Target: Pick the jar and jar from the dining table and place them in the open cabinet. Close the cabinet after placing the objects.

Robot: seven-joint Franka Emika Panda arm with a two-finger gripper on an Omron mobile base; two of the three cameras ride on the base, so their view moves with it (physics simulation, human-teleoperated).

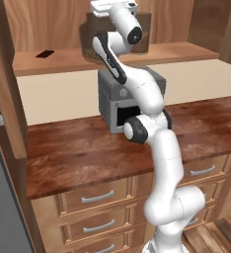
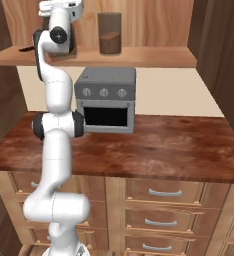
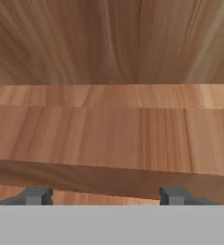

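The arm (image 2: 54, 150) is showing glossy white with dark joints. The oven (image 2: 105, 100) is looking flat grey with a black door window. The bench (image 2: 179, 150) is gleaming reddish-brown with streaky grain, over light-tan drawers (image 2: 159, 192) with silver handles. The slim jar (image 2: 110, 33), upper centre, is showing dark-tinted glass over light-brown powder. The cabinet (image 3: 114, 43) is glowing mid-brown with wavy grain.

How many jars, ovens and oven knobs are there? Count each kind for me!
Jars: 2, a slim jar and a wider jar, partly hidden
Oven: 1
Oven knobs: 3
Total: 6
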